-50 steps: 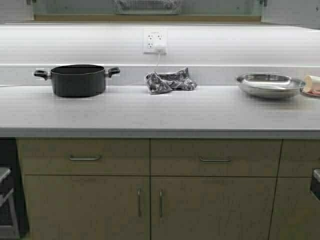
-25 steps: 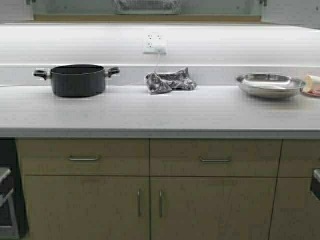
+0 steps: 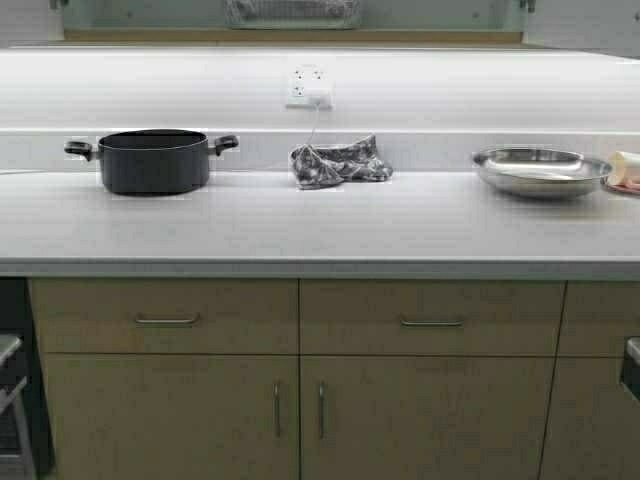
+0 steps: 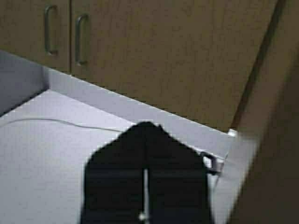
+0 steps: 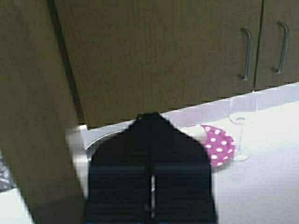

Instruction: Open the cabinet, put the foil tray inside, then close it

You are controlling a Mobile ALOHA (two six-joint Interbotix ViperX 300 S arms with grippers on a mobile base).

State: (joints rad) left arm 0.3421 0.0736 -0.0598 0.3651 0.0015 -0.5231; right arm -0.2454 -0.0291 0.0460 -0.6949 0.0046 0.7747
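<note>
The left end effector [image 4: 146, 154] is seen only in its own wrist view, its fingers brought together with a thin seam between them and nothing held. The right end effector [image 5: 150, 140] is likewise pressed together and empty. Beside each one a tan door panel [image 4: 271, 116] is seen edge-on (judged to be the cabinet's swung-out doors); neither arm appears in the high view.

The tray-placing step is judged done and the closing step to be in hand. For the next move, each door would have to be met on its outer face and pushed round until it lies flush; whether contact is made yet cannot be told.

Nearest in the high view, drawers [image 3: 165, 318] and base cabinets [image 3: 170, 415] are shown shut below the pale grey desk [image 3: 320, 230]. Towards its back edge a black pot [image 3: 153, 160] is stood at the left, a crumpled cloth [image 3: 338, 162] in the middle and a steel bowl [image 3: 540, 170] at the right. A socket [image 3: 309, 87] is set in the white wall behind.

Farthest, at the top edge, the cabinet [image 3: 150, 12] is shown with its pale interior exposed, and the foil tray [image 3: 293, 10] is set inside it.
</note>
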